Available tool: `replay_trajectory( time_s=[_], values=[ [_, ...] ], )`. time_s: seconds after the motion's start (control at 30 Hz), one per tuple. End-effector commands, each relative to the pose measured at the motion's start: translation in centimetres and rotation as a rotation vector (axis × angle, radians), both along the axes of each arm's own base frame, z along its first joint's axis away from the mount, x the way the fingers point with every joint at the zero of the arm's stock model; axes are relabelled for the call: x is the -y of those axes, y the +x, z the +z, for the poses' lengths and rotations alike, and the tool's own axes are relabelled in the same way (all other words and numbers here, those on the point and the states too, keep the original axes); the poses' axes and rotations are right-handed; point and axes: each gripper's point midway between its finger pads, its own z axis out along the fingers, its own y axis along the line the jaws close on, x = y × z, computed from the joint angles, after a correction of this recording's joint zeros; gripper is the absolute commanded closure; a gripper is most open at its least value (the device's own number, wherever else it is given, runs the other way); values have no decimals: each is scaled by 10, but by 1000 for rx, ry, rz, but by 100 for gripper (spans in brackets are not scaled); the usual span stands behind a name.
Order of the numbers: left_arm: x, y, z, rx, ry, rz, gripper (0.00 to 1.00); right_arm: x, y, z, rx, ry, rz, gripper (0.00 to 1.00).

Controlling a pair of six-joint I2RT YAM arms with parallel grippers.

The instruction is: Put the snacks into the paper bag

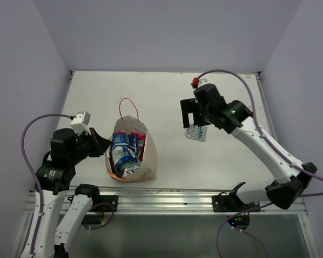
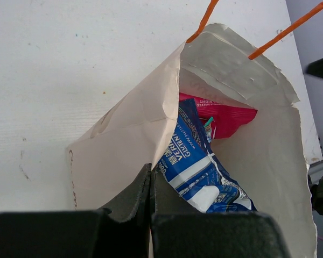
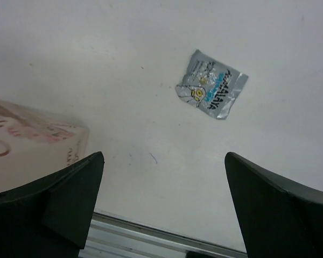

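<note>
Snacks not yet in the paper bag (image 1: pixel 148 160): how many do you count?

Just one that you can see: the small silvery packet (image 3: pixel 211 92), lying flat on the table (image 1: pixel 167 97), well apart from the bag, over on the right arm's side.

And inside the bag?

Look down your left wrist view. A blue packet (image 2: pixel 191 161) sits nearest the mouth, with a red-pink packet (image 2: pixel 226 115) tucked behind it. From above you can make out more foil lower in the mouth, but it is too crumpled to name.

Why is your left gripper (image 2: pixel 151 172) on the bag?

Its fingers are clenched on the near rim, pinching the paper wall between them. I'd judge that this holds the mouth spread, and it should stop so light a bag from sliding when something drops in. One orange handle stands up on the far side, the other lies along the front edge of the mouth.

And your right gripper (image 3: pixel 164 156)?

Released, with the jaws spread wide and nothing between them. It hangs over the table with the silvery packet just ahead of the fingertips. That spread suits a flat foil packet, though you will likely need to come down square and catch an edge, since it lies flush with the surface
</note>
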Motion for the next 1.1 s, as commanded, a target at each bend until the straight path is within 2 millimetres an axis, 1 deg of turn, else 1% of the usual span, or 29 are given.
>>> replay_trajectory(
  time_s=[0.0,0.03,0.07,0.1,0.13,0.2,0.23,0.3,0.33,0.37,0.4,0.43,0.47,0.5,0.57,0.6,0.77,0.83,1.07],
  values=[
    [2,4,13,51,6,-23,100,-11,14,-90,-163,-5,-44,2],
    [2,3,12,48,4,-20,100,-15,19,-98,-165,12,-42,2],
    [2,3,13,51,3,-19,100,-16,19,-109,-186,12,-39,2],
    [2,2,12,46,3,-19,100,-14,16,-125,-211,-2,-41,2],
    [2,1,11,43,4,-19,100,-15,21,-130,-206,2,-49,3],
    [1,0,10,42,5,-18,100,-11,22,-154,-239,-28,-55,3],
    [1,0,10,41,7,-17,100,-10,28,-160,-234,-30,-61,3],
    [1,-2,10,39,7,-17,100,-4,30,-179,-264,-54,-75,3],
    [0,-2,8,35,9,-15,100,-3,36,-182,-259,-44,-83,3],
    [0,-3,8,35,9,-15,100,-2,39,-191,-273,-47,-86,3],
    [0,-3,9,38,8,-16,100,-3,40,-195,-283,-40,-80,3],
    [0,-3,9,37,10,-13,100,-1,46,-197,-278,-36,-82,4],
    [0,-4,9,37,10,-14,100,-1,50,-206,-293,-49,-86,4],
    [-1,-4,8,34,12,-9,100,2,54,-209,-292,-61,-92,4],
    [-1,-4,8,30,11,-10,100,3,62,-216,-299,-61,-102,4],
    [-1,-4,8,30,12,-9,100,5,65,-224,-317,-66,-112,5],
    [-2,-6,10,33,15,-5,100,11,83,-236,-313,-72,-148,5],
    [-3,-7,9,27,17,-3,100,14,86,-244,-327,-77,-154,6],
    [-4,-8,9,17,19,1,100,19,91,-261,-347,-71,-177,6]
  ],
)
